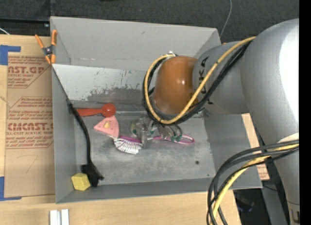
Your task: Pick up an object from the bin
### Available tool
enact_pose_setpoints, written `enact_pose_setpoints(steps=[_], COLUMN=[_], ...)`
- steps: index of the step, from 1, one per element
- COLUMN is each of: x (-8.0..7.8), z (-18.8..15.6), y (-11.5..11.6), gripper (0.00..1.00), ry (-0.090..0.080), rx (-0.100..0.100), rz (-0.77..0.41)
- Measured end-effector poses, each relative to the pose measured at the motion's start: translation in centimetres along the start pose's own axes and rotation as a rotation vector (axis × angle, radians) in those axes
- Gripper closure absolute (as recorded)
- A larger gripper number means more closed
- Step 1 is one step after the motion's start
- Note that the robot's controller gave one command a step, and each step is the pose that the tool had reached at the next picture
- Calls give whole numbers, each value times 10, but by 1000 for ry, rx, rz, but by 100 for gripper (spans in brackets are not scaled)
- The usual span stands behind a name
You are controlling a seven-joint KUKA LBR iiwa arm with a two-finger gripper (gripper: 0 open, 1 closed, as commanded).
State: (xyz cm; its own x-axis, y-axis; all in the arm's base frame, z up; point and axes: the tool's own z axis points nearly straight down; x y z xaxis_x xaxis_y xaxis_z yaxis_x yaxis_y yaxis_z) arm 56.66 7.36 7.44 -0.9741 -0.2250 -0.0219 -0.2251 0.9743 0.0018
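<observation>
My gripper (pixel 146 132) is low in the middle of the bin, its metal fingers down at a purple-handled brush (pixel 182 140) with white bristles (pixel 127 146) at its left end. The fingers stand at the brush's handle, just right of the bristles; whether they clasp it I cannot tell. Just left of the gripper lies a pink wedge-shaped piece (pixel 108 127). A red spoon (pixel 98 111) lies further up and left.
A black cable-like tool (pixel 83 136) runs down the bin's left side to a yellow block (pixel 80 181) in the front left corner. The arm with its orange cover and cables hangs over the bin's right half.
</observation>
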Motion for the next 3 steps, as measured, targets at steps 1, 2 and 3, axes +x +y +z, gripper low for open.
enact_pose_setpoints(steps=[1,2,3], x=[0,1,1], z=[-3,-27,-67], y=[0,1,2], gripper=[100,100,100], ry=[1,4,9], rx=[0,-1,-1], rz=[0,0,-1])
